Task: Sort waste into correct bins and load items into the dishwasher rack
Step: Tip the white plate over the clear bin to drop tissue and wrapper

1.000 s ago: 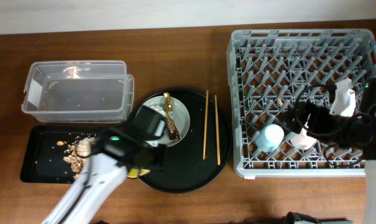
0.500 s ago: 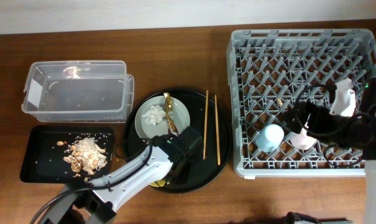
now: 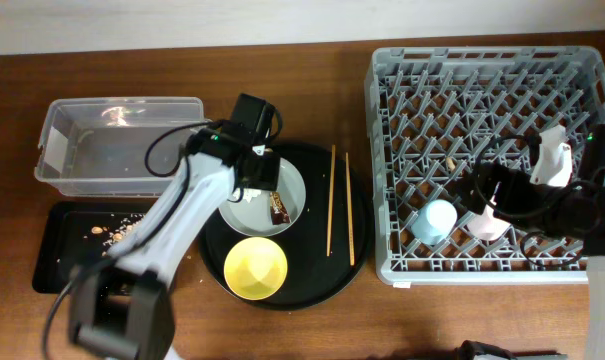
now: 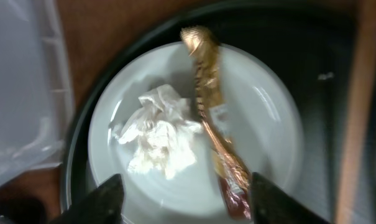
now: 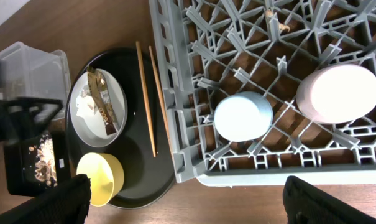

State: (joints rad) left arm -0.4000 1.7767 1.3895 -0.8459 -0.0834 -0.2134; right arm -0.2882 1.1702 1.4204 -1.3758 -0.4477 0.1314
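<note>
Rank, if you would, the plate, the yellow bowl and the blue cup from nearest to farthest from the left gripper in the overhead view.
1. Plate, directly under the left gripper.
2. Yellow bowl, lower on the same round tray.
3. Blue cup, far right in the rack.

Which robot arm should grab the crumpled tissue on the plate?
Left. The left claw hangs open right above the tissue on the plate; the right claw is away over the rack.

One grey rack (image 3: 377,180), two cups, one blue cup (image 5: 242,115), one pink cup (image 5: 339,93), two wooden chopsticks (image 3: 331,200), one white plate (image 4: 268,121), one yellow bowl (image 3: 256,268), one crumpled tissue (image 4: 156,134), one gold wrapper (image 4: 211,115), one clear tub (image 3: 122,102), two black trays — one flat tray (image 3: 62,265), one round tray (image 3: 312,265).
</note>
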